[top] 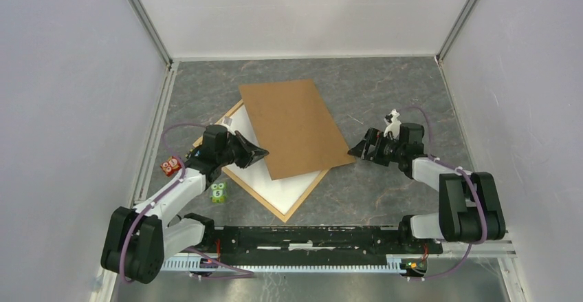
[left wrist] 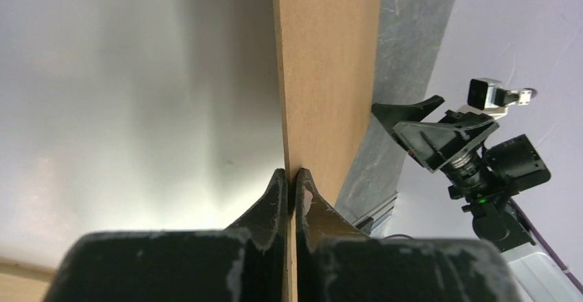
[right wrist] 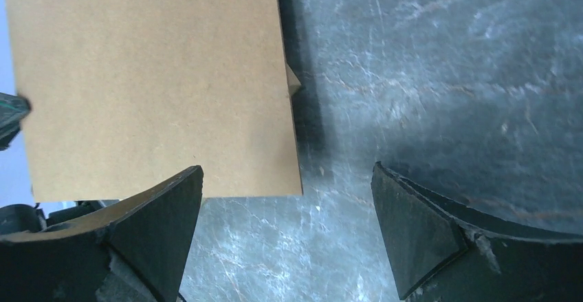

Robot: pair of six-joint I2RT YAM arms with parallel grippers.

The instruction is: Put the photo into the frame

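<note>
The frame point(top: 278, 212), thin light wood, lies flat at left centre. Inside it lies the photo point(top: 273, 187), plain white side up, also seen in the left wrist view point(left wrist: 130, 109). A brown backing board point(top: 295, 126) covers their far half at a slant. My left gripper point(top: 264, 153) is shut on the board's left edge point(left wrist: 291, 173), one finger on each face of the board point(left wrist: 330, 75). My right gripper point(top: 354, 152) stands open just off the board's right corner; the board's corner and grey table both show between its fingers point(right wrist: 287, 178).
A red cube point(top: 170, 166) and a green cube marked 5 point(top: 218, 192) sit by the left arm, near the frame's left corner. White walls close in the grey marbled table point(top: 385, 89) on three sides. The right arm point(left wrist: 474, 151) shows in the left wrist view.
</note>
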